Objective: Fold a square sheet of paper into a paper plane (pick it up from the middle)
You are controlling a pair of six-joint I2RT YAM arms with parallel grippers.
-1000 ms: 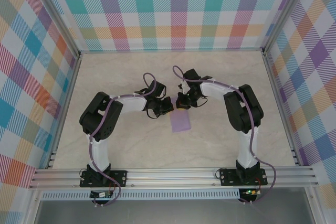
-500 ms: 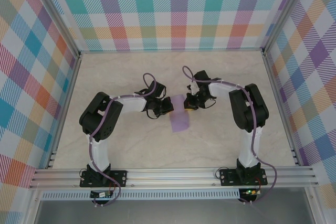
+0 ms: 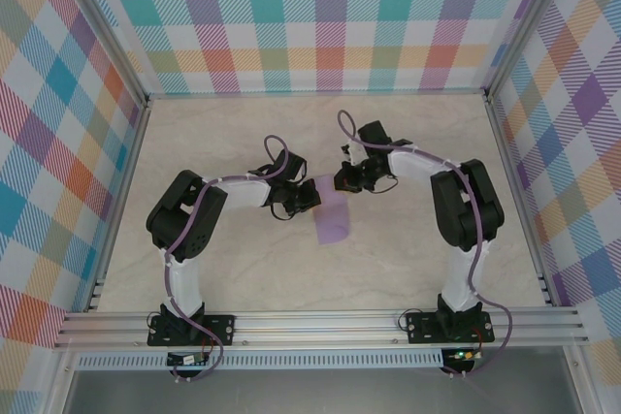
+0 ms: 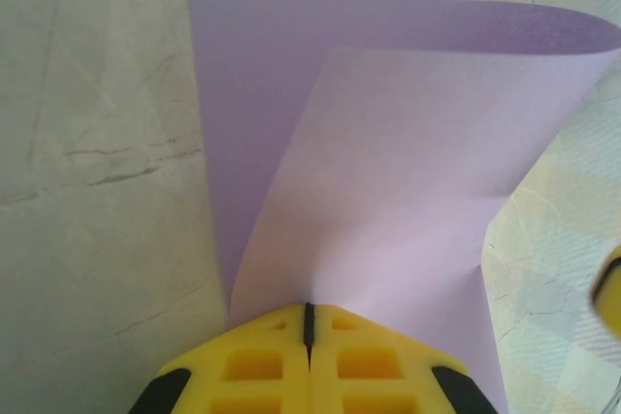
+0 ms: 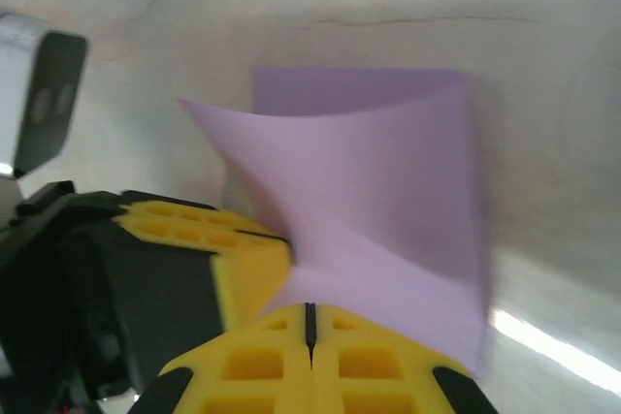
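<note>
The square sheet of paper (image 3: 336, 223) lies about the middle of the tabletop (image 3: 243, 278), with one part flat and a far flap lifted and curled back over it. The flap is pressed down under the closed fingers of the left gripper (image 4: 309, 309). The right gripper (image 5: 309, 307) is closed too, but it holds nothing and is clear of the twisted edge.

The thin sheet would not be torn if the right gripper is drawn away. A skewed crease could be set by the twist if the flap is pressed flat as it stands. The flat part is held down only by the left fingertips, so it could be dragged across the smooth tabletop.

The pressed spot is covered by the yellow fingers, so the firmness of the hold cannot be judged. The right wrist view is blurred, and no pressed crease can be made out.
</note>
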